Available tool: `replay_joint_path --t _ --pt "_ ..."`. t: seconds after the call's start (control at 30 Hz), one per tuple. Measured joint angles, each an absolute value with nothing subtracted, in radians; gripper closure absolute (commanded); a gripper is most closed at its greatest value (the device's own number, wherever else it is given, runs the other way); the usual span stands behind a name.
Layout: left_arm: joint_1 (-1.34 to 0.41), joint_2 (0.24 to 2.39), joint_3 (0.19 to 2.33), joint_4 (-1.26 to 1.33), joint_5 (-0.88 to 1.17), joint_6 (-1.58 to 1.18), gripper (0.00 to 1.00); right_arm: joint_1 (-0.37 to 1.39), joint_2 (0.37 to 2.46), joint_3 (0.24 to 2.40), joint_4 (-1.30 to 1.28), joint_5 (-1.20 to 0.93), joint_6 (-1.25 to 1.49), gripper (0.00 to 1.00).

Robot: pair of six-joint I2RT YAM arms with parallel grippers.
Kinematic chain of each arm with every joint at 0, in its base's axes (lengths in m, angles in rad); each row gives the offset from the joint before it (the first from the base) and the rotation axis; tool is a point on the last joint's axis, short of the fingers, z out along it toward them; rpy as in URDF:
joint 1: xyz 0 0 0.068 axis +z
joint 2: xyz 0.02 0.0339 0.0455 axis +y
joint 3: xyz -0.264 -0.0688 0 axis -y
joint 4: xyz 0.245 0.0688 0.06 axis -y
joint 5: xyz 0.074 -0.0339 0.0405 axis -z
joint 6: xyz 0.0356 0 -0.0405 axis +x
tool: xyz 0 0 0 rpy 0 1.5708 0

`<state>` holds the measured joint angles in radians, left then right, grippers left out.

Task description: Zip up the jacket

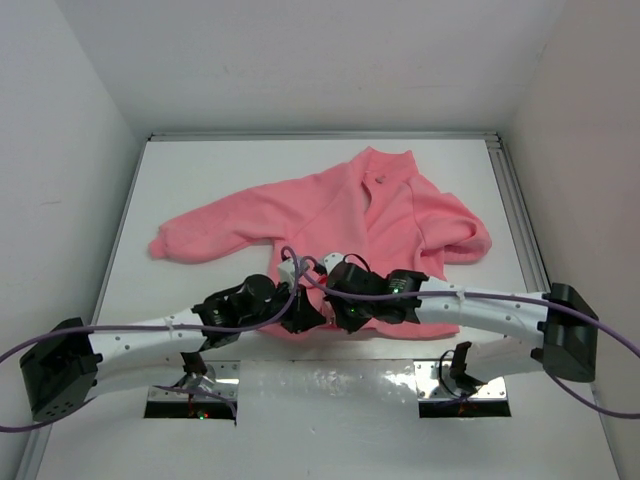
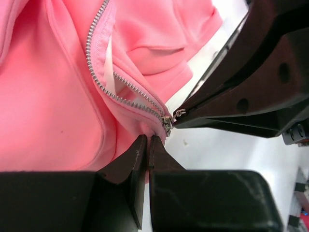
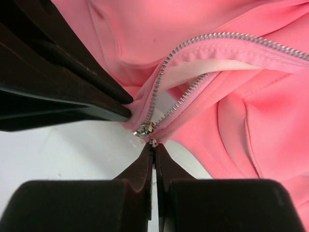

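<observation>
The salmon-pink fleece jacket [image 1: 390,225] lies flat on the white table, collar at the far end and zipper open. Both grippers meet at its near hem. My left gripper [image 1: 302,316] [image 2: 148,141] is shut and pinches the hem fabric just beside the zipper slider [image 2: 167,124]. My right gripper [image 1: 326,311] [image 3: 154,146] is shut on the small metal zipper pull [image 3: 153,141], which hangs from the slider [image 3: 144,130] at the bottom of the zipper. The two rows of zipper teeth [image 3: 193,87] spread apart above the slider.
One sleeve [image 1: 205,235] stretches to the left and the other [image 1: 465,240] is bunched at the right. A metal rail [image 1: 515,220] runs along the table's right edge. Two metal base plates [image 1: 465,395] sit at the near edge. White walls enclose the table.
</observation>
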<state>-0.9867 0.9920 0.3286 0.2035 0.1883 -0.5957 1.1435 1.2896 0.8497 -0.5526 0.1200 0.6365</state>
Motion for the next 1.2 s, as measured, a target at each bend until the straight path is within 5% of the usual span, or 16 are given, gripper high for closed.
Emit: replay_joint_path --t 0.2,0.5,0.8,1.2 --pt "-1.029 0.938 0.317 0.153 0.136 -0.569 1.0 1.135 1.311 0.851 -0.545 0.057 0.558 1.0" --pt "-1.035 0.803 0.254 0.18 0.089 -0.574 1.0 1.028 1.081 0.664 -0.271 -0.076 0.581 1.0" --pt "-1.052 0.834 0.253 0.192 0.081 -0.551 1.0 0.862 1.118 0.631 -0.164 -0.237 0.621 1.0" --pt "-1.056 0.831 0.26 0.166 0.093 -0.546 1.0 0.847 1.123 0.57 -0.102 -0.262 0.664 1.0"
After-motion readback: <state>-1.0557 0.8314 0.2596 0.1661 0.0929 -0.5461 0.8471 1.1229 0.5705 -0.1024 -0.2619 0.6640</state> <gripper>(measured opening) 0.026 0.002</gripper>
